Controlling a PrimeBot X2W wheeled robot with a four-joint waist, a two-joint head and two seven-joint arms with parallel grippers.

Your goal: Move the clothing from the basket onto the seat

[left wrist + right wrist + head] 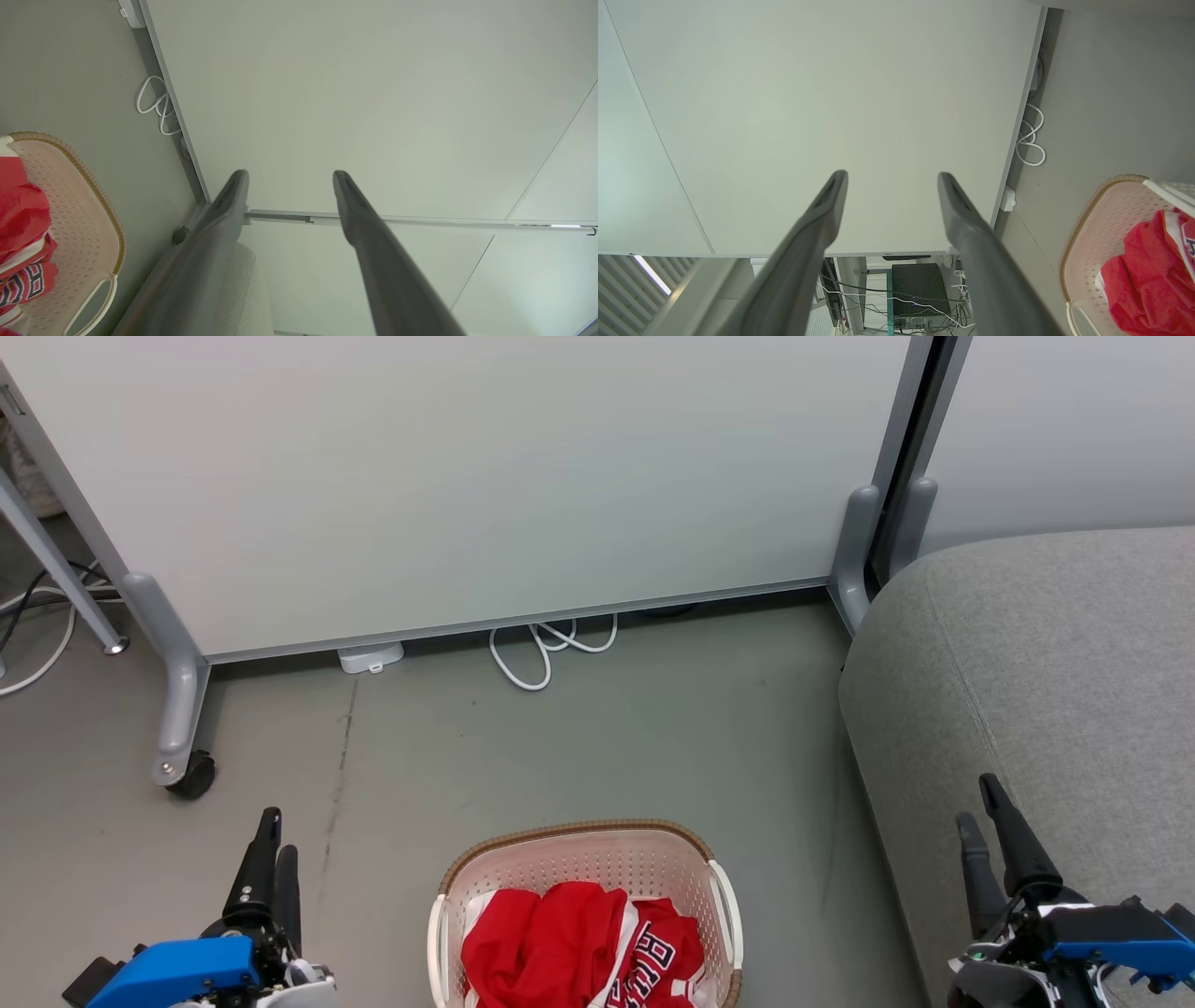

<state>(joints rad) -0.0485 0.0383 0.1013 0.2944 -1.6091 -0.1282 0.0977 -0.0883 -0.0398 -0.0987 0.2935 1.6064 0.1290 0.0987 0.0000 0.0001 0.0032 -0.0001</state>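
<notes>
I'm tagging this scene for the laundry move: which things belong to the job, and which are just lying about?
Belongs to the job: clothing; basket; seat; left end effector and right end effector, both open.

Just lying about: white cable; small white box; wheeled partition.

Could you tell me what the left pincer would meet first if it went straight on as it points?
Most likely the white partition panel: the open left pincer aims squarely at it, with nothing visible between, though depth is hard to judge. The basket lies off to one side.
</notes>
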